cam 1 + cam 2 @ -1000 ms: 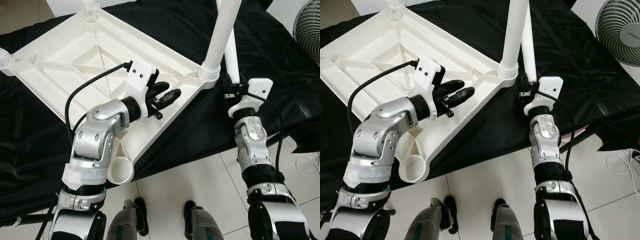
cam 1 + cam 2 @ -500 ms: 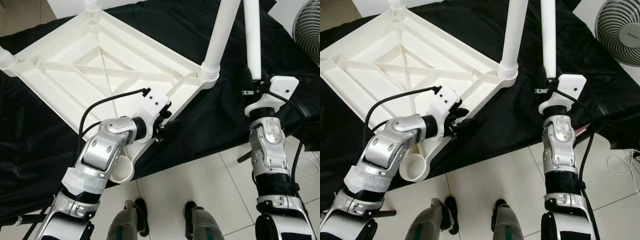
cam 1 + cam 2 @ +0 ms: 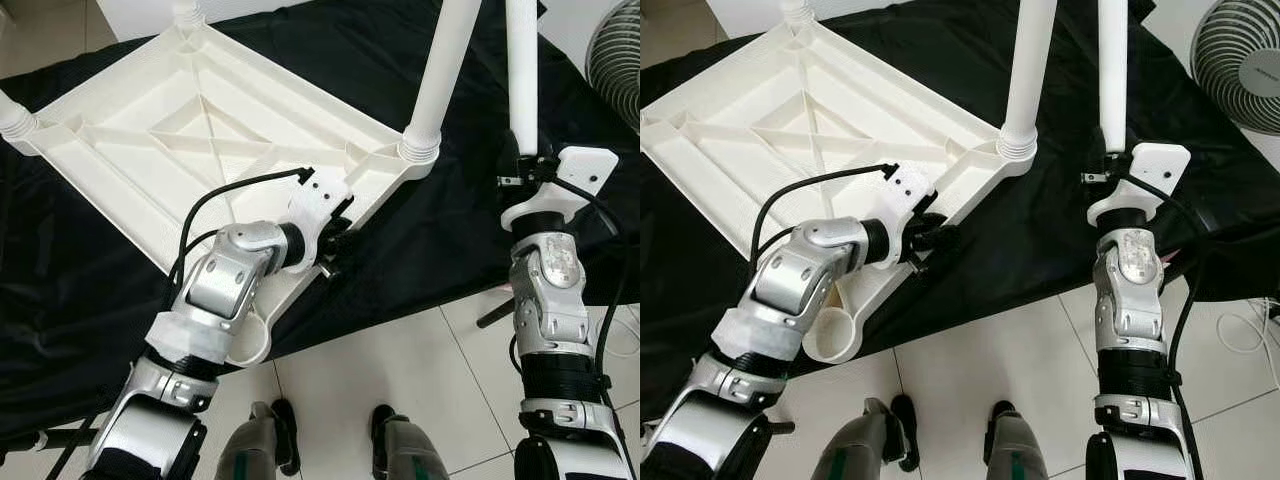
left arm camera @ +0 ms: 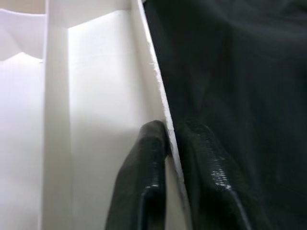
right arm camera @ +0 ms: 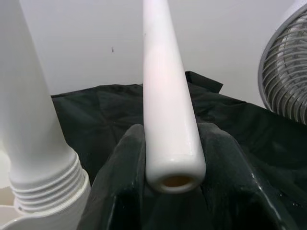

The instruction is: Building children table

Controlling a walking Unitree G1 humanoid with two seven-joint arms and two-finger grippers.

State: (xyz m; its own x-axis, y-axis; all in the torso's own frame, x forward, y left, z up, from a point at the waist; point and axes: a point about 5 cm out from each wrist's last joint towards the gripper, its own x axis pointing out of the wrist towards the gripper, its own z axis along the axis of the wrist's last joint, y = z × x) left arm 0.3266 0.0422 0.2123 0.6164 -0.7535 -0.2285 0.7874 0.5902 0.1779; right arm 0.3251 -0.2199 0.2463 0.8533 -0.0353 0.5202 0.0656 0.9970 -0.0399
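— Where is your left tool?
— It pinches the near rim of the upturned white tabletop, which lies on the black cloth.
— And your right tool?
— Clamped around a loose white leg, held slanting forward beside the fitted leg.

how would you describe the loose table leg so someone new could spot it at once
Find the upturned white tabletop on the black cloth; one leg is screwed upright into its near right corner. To the right of that is the loose leg. Unlike its neighbour it joins no socket: the right tool grips its lower end.
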